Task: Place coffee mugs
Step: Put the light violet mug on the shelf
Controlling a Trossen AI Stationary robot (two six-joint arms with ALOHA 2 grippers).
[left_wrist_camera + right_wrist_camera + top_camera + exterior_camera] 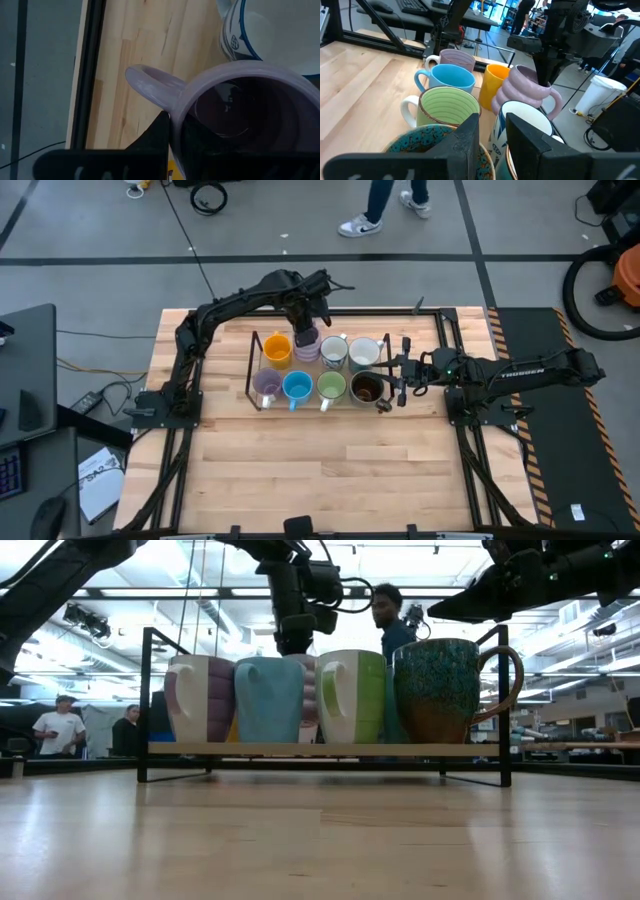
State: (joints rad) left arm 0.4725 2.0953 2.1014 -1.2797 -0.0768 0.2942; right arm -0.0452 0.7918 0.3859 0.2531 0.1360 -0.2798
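Observation:
A black wire rack in the table's middle holds two rows of coffee mugs. In the near row stand a purple, a blue, a green and a dark brown mug. In the far row are an orange, a patterned white and a pale mug. Between the orange and patterned ones is a ribbed lavender mug, with my left gripper shut on it from above. My right gripper waits level just right of the rack, slightly open and empty. My left gripper holds the lavender mug by its rim wall right beside the handle. One finger is outside and the other inside the cup. The fingers point steeply down. The mug stays mouth up; other mugs hide whether its base is on the rack.
The brown mug's handle sticks out toward my right gripper. Bare wooden table lies near the front edge. People stand in the room beyond the table.

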